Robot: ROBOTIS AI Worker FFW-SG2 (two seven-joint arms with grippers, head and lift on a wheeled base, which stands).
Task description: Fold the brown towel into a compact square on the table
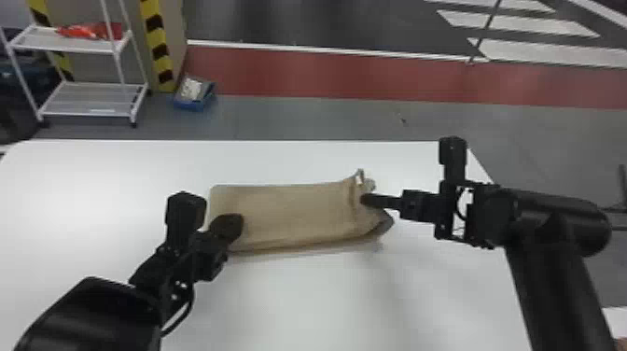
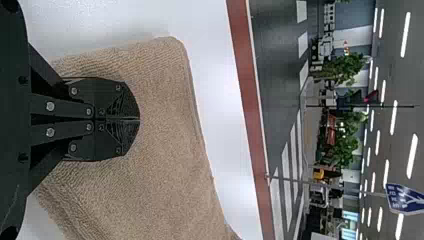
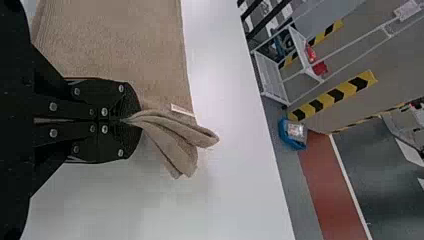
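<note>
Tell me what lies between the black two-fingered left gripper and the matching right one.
The brown terry towel on the white table; the head view shows it stretching from the left gripper to the right gripper, whose fingers pinch its end.

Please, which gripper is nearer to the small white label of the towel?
Right. The right gripper pinches one end of the towel, close to the label; the left gripper is at the other end.

White rack and blue bin on a grey floor
Red things lie on the rack's upper shelf; the bin sits near a yellow-and-black striped pillar, beside a red floor strip.
</note>
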